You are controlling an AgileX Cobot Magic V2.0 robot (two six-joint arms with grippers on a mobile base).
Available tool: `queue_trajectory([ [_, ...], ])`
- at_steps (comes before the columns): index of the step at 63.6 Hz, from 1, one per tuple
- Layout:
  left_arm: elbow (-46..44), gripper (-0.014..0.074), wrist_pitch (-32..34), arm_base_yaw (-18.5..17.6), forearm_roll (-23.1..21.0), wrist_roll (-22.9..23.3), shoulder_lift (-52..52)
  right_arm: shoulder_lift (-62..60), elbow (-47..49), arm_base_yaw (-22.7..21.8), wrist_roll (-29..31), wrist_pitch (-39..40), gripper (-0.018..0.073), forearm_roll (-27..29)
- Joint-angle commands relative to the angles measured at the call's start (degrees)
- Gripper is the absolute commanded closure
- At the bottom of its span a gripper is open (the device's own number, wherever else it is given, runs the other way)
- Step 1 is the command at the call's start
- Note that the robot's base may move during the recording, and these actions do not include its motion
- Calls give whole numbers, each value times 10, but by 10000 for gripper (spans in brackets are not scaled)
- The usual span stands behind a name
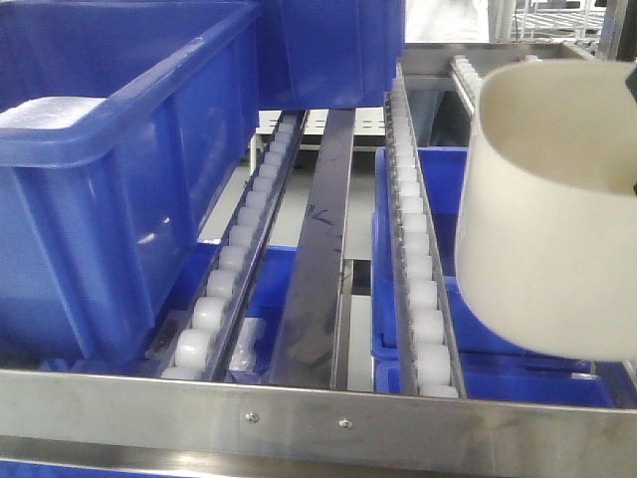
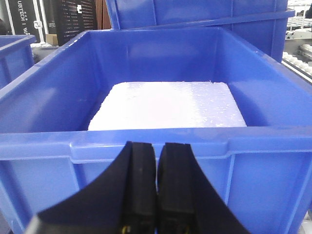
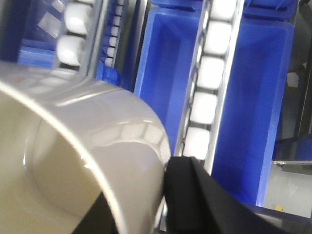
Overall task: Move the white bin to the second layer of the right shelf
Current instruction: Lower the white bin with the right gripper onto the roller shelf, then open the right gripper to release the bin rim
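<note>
The white bin [image 1: 547, 219] fills the right side of the front view, tilted over the right shelf second layer [image 1: 299, 408], whose white-roller rails [image 1: 413, 249] run back from a steel front lip. I cannot tell whether the bin touches the rollers. In the right wrist view my right gripper [image 3: 139, 195] is shut on the white bin [image 3: 73, 146], one black finger [image 3: 187, 195] outside the wall and the other inside. My left gripper [image 2: 157, 146] is shut on nothing, right in front of a blue crate's near wall.
A blue crate [image 1: 109, 199] sits on the left of the roller level, with a white foam block [image 2: 165, 105] inside it. Another blue crate [image 1: 328, 50] stands behind. More blue crates [image 3: 165, 73] lie below the rails [image 3: 209, 73].
</note>
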State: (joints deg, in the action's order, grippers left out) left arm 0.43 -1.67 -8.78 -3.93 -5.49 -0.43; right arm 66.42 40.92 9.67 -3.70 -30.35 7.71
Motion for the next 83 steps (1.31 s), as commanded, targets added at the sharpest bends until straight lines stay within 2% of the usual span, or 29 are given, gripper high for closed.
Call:
queue_trajectory([
  [1,19,512,52,-2,-3,4,-10,-10,8,-1,1,57,503,-1],
  [83,19,512,52,-2,-3,4,-10,72,-13,-1,1,80,503,-7],
])
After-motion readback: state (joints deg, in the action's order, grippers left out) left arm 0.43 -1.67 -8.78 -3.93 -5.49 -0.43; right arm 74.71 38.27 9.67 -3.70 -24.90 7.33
